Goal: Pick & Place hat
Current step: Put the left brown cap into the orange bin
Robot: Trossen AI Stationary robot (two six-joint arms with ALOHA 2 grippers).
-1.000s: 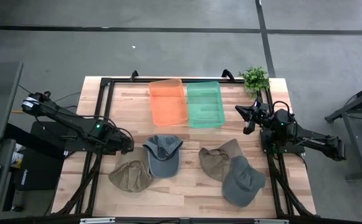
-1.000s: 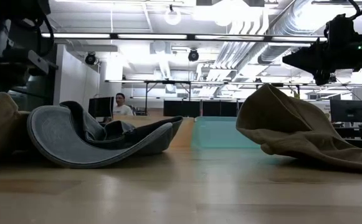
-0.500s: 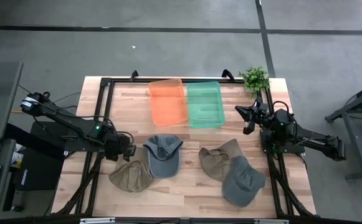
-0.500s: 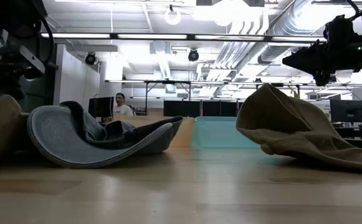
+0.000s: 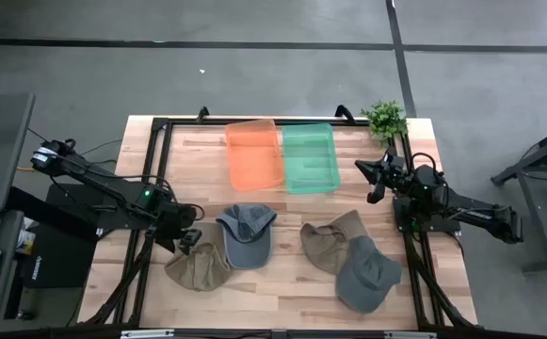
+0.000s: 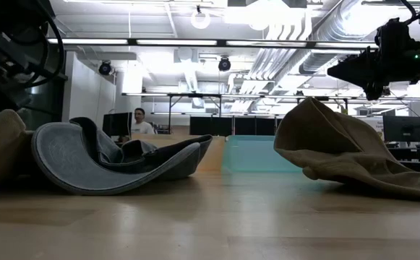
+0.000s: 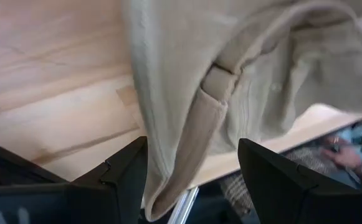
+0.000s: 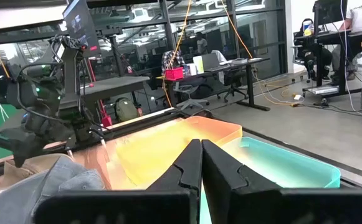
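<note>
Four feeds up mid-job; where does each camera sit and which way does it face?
High: overhead, straight down on the wooden table; both arms show.
Low: table height, level across; right gripper hangs top right.
Left wrist: on the left arm, looking down between open left gripper at the tan fabric cap.
Right wrist: past shut right gripper toward orange plastic bin and green plastic bin.
High and right wrist share both bins.

Tan hat (image 7: 243, 81) cropped by wrist view's edges, filling space beyond left gripper (image 7: 193, 168). Beside grey hat (image 6: 116, 162) in low view, same tan hat mostly cut off.
</note>
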